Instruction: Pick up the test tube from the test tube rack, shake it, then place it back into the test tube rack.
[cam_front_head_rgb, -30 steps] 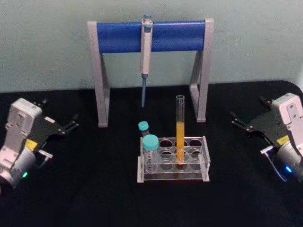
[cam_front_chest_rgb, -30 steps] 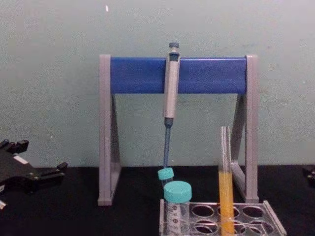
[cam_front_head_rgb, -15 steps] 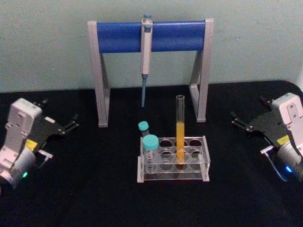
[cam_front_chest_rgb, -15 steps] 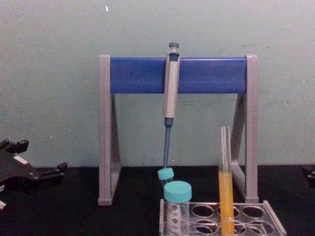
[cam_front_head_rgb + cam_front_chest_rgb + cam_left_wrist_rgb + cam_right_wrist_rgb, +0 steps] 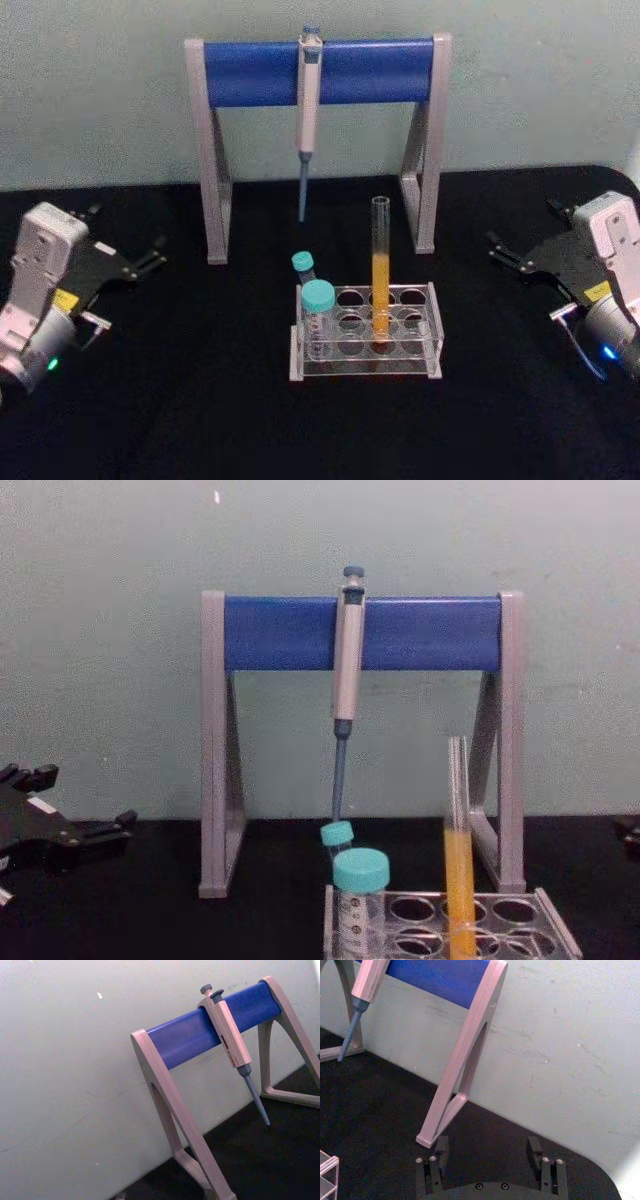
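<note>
The test tube (image 5: pixel 380 268) is a long clear tube with orange-yellow liquid in its lower half. It stands upright in a back-row hole of the light grey test tube rack (image 5: pixel 410 362) at the table's middle, and also appears as the test tube (image 5: pixel 459 880) in the rack (image 5: pixel 553 920). My left gripper (image 5: pixel 127 236) rests open at the far left, well away from the rack, and is low at the left edge as the left gripper (image 5: pixel 75 800). My right gripper (image 5: pixel 524 230) rests open at the far right. Its fingers (image 5: pixel 440 1146) hold nothing.
Two teal-capped vials (image 5: pixel 318 300) stand at the rack's left end. Behind the rack is a tall grey-and-blue pipette stand (image 5: pixel 320 72) with a grey-blue pipette (image 5: pixel 308 110) hanging from its bar. The black tabletop (image 5: pixel 200 400) lies bare between each gripper and the rack.
</note>
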